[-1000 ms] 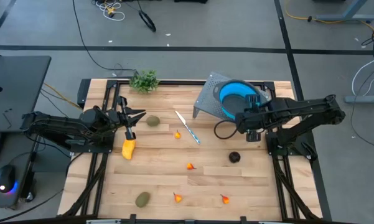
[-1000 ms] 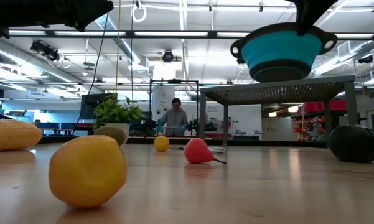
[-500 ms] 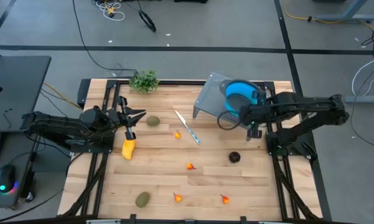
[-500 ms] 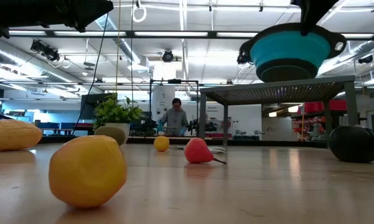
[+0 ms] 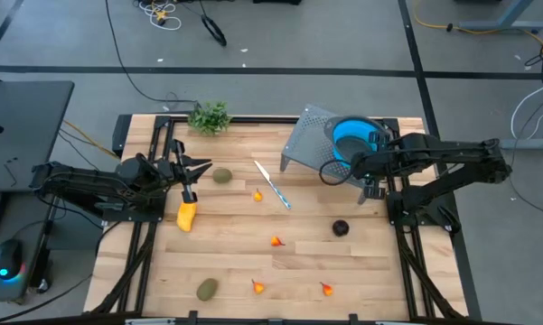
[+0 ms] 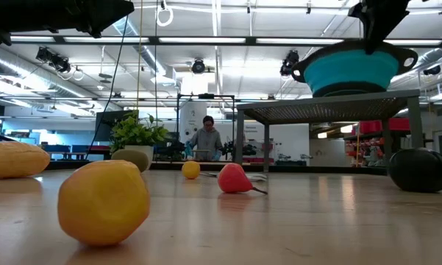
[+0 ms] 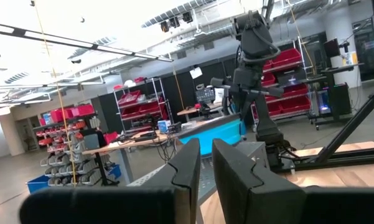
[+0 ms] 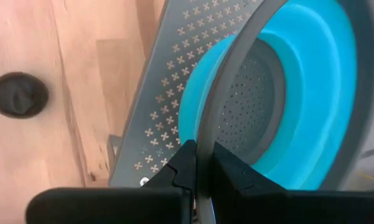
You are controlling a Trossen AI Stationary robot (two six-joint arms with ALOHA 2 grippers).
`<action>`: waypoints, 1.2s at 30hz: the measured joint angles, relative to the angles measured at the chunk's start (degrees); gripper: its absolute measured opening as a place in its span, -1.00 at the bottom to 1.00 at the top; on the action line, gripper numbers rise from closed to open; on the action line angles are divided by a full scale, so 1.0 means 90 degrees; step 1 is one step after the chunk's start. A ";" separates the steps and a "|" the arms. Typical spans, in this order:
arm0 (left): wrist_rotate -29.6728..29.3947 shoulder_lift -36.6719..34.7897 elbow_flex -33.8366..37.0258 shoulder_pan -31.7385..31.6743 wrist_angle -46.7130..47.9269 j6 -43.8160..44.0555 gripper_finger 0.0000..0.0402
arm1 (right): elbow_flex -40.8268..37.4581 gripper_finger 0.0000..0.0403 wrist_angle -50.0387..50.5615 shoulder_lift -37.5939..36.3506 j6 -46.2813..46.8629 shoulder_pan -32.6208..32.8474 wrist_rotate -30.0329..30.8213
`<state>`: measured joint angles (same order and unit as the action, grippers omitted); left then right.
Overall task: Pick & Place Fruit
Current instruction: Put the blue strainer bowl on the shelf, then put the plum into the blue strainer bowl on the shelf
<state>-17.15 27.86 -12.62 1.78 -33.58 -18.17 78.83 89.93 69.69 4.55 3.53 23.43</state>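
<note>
My right gripper (image 8: pixel 203 155) is shut on a blue colander with a grey rim (image 6: pixel 353 70) and holds it just above the grey perforated rack (image 5: pixel 300 143) at the table's far right. The fruit lies on the wood. The yellow oblong (image 5: pixel 187 216) is just below my left gripper (image 5: pixel 194 171). One olive oval (image 5: pixel 222 176) lies right of that gripper and the other (image 5: pixel 207 289) near the front edge. The dark round one (image 5: pixel 341 228) and several tiny orange-red ones (image 5: pixel 276 241) lie mid-table. My left gripper hovers slightly open, touching nothing. My right gripper pinches the colander's grey rim (image 8: pixel 205 134) between its two fingers, one inside the bowl and one outside. It comes from above, pointing down (image 6: pixel 373 40). The colander hangs below the fingers, lifted clear, bowl down and slightly tilted over the rack's top.
A leafy green sprig (image 5: pixel 210 116) sits at the far edge and a blue-handled knife (image 5: pixel 273 184) lies mid-table. The dark round fruit (image 8: pixel 17 94) is beside the rack. A person (image 6: pixel 207 138) stands far behind the table. Bare wood lies along the near right.
My right gripper has carried the colander toward the table's far right, staying above the rack. The bowl has sunk a little closer to the rack's top. The left arm and the fruit have kept still.
</note>
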 joint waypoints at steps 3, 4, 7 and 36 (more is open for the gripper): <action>0.0000 0.0000 0.0000 0.0002 0.0005 0.0006 -0.74 | -0.0052 -0.86 0.0000 0.0000 -0.0002 0.0000 0.0004; 0.0002 0.0000 0.0000 0.0002 0.0007 0.0009 -0.74 | -0.0056 -0.86 0.0000 0.0000 0.0016 0.0000 -0.0024; 0.0002 0.0000 0.0000 0.0002 0.0005 0.0017 -0.74 | -0.0057 -0.85 0.0002 0.0000 0.0102 -0.0017 -0.0247; 0.0002 0.0000 0.0000 0.0002 0.0006 -0.0038 -0.74 | 0.1402 -0.38 -0.0342 0.0000 0.1275 -0.0002 -0.0472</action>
<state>-17.13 27.86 -12.62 1.80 -33.53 -18.51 91.45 86.86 69.69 16.03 3.51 19.18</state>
